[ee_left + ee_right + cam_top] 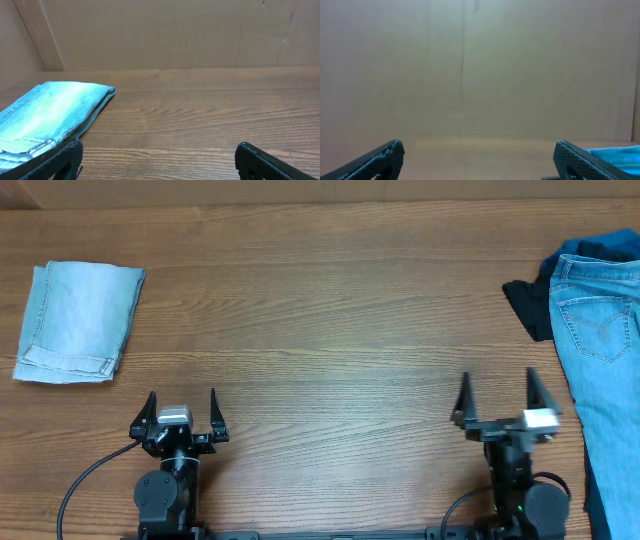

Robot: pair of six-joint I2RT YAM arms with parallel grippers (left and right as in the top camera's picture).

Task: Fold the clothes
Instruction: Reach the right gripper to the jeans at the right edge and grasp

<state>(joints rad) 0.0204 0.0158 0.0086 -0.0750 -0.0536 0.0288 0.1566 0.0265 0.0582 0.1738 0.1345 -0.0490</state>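
Jeans (pixel 605 370) lie unfolded at the far right of the worktop (pixel 330 310), waist toward the back and legs running to the near edge, partly out of the overhead view. A dark garment (pixel 525 305) sticks out from under their left side, touching them.

Risks, as I judge them:
- A pinch at the jeans' left edge could catch the dark garment too and drag both, because they overlap.
- Part of the jeans is past the frame edge, so a one-sided pull would likely bunch or skew them instead of laying them flat.
- A long leg may slip off the near edge.
- The left arm is well away from the pile, so it has a long reach.

Folded denim (pixel 78 322) sits at the far left, well apart, and looks done.

Left end effector (pixel 181 395) and right end effector (pixel 498 376) are both wide and empty, near the front edge, the left one still and the right one moving. The right one is near the jeans but not touching them.

Counts:
- jeans: 1
- dark garment: 1 seen (a deeper blue bit at the pile top, can't tell if separate)
- folded denim: 1
- end effectors: 2
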